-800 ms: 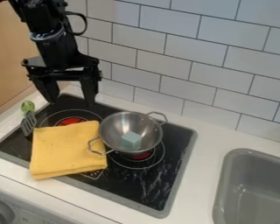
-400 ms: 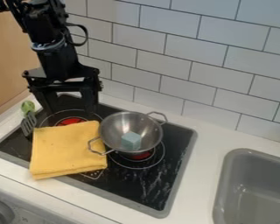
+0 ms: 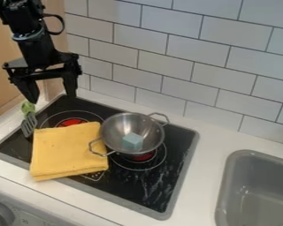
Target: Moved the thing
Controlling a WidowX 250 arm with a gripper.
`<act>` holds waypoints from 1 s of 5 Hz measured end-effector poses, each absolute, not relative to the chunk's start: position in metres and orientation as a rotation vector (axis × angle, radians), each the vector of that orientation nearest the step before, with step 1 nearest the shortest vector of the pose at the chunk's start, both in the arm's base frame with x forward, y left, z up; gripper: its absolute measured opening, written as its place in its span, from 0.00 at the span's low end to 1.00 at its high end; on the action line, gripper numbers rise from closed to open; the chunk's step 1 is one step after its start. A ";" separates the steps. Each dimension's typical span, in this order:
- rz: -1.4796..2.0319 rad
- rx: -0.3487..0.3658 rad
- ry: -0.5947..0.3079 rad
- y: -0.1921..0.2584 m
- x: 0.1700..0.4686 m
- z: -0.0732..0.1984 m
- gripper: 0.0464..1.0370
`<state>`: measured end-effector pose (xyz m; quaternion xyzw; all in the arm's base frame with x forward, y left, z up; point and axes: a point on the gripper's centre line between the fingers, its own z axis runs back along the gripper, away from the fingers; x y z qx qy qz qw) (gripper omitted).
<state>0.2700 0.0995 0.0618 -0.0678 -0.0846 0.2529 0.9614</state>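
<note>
The black gripper (image 3: 53,98) hangs open at the upper left, above the back left corner of the stove, with nothing between its fingers. Below it and to the left, a spatula (image 3: 28,120) with a green handle end lies along the stove's left edge. A folded yellow cloth (image 3: 68,150) covers the front left of the stove. Right of the cloth stands a metal pot (image 3: 116,126) with two handles, and a light blue block (image 3: 132,142) rests inside it.
The black stove top (image 3: 145,187) has a grey frame and two red-lit burners. A grey sink (image 3: 259,185) is set into the white counter (image 3: 206,137) at the right. A white tiled wall (image 3: 167,62) rises behind.
The gripper moved a little to the left. Cloth, pot, block and spatula have stayed in place.
</note>
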 end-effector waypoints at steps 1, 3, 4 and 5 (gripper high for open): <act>0.580 -0.109 -0.173 0.124 0.275 0.053 0.96; 0.630 -0.070 -0.149 0.140 0.285 0.028 0.96; 0.661 -0.066 -0.138 0.141 0.286 0.014 0.96; 0.681 -0.037 -0.128 0.150 0.293 0.005 0.90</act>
